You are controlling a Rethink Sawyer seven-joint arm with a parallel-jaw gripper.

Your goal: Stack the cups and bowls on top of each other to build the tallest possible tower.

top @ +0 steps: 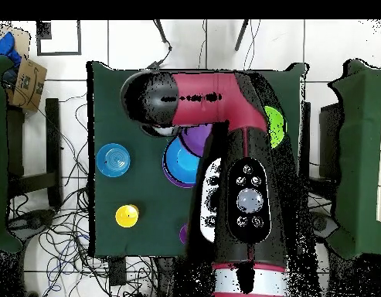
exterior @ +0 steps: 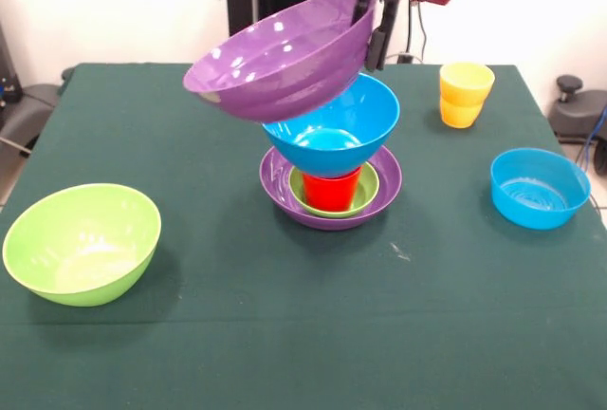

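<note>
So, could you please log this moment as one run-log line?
gripper: shut on purple bowl rim | bowl: tilted above blue bowl | tower: standing | lime green bowl: apart

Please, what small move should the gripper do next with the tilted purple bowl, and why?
Probably level the purple bowl and lower it over the blue bowl. The gripper holds it by the rim, tilted, apparently just touching the blue bowl that sits on the red cup.
</note>
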